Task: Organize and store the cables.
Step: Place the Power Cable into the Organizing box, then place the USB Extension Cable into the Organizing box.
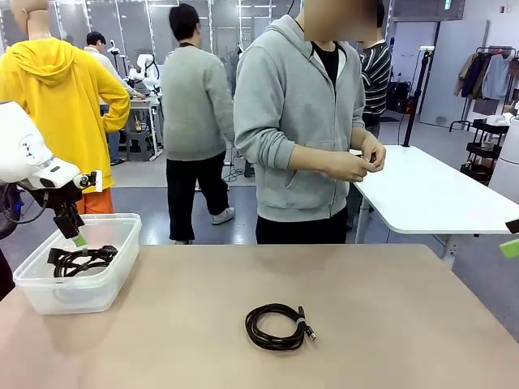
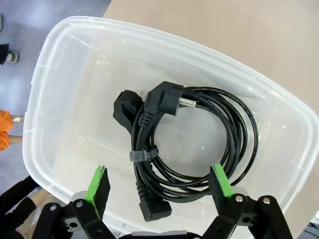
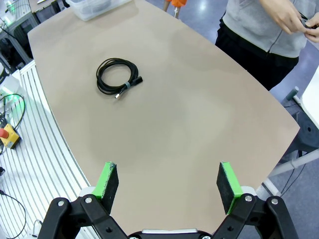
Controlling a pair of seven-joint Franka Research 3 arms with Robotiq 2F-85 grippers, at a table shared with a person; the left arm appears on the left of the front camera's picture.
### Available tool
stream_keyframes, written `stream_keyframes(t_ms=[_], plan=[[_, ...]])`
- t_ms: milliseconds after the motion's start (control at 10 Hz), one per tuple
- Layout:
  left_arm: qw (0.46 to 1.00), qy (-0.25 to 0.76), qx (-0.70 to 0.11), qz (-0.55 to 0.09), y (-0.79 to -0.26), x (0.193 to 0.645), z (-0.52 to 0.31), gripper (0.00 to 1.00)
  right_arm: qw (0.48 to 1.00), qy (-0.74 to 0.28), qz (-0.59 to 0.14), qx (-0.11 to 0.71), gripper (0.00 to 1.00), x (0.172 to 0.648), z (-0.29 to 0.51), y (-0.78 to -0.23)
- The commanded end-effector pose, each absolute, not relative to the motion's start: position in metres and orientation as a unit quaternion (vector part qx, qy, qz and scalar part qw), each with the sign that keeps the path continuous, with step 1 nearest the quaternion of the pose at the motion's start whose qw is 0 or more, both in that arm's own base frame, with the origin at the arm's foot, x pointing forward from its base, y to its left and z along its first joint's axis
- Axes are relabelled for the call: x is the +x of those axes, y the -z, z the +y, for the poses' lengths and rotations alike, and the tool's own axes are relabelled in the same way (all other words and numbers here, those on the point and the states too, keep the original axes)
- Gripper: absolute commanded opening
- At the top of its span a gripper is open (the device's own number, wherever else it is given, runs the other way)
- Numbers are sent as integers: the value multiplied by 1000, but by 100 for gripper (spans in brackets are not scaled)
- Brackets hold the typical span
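Note:
Two coiled black cables [image 2: 189, 139] with plug ends lie loose in the bottom of a clear plastic bin [image 2: 65, 59]. My left gripper [image 2: 159, 184] hangs open just above them, touching nothing. The front view shows that gripper [image 1: 71, 231] over the bin [image 1: 122, 251] at the table's left, with the cables [image 1: 81, 259] inside. A third coiled cable [image 1: 280, 326] lies on the tan table near the front middle. My right gripper [image 3: 168, 183] is open and empty high above the table's edge, far from that cable [image 3: 115, 75].
A person in a grey hoodie stands at the far side with both hands [image 1: 361, 162] together at waist height, and those hands [image 3: 299, 20] seem to hold something small and dark. A white table [image 1: 430, 194] stands behind on the right. More people stand farther back.

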State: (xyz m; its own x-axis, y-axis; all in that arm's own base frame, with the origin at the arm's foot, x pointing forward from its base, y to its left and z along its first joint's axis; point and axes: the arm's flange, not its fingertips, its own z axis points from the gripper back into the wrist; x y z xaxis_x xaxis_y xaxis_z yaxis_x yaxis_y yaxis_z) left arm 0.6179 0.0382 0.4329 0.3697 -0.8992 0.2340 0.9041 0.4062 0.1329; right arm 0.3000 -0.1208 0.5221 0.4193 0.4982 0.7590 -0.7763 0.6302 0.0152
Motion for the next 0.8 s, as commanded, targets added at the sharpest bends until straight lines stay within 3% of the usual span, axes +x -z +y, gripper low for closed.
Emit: stream_keyframes(t_ms=[0,700], plan=[[828,545,-6,-134,-434,618,41,100,827,-384,-366,186,100,298,-120,-523],[828,545,-6,-134,-434,618,41,100,827,-384,-366,186,100,298,-120,-523]])
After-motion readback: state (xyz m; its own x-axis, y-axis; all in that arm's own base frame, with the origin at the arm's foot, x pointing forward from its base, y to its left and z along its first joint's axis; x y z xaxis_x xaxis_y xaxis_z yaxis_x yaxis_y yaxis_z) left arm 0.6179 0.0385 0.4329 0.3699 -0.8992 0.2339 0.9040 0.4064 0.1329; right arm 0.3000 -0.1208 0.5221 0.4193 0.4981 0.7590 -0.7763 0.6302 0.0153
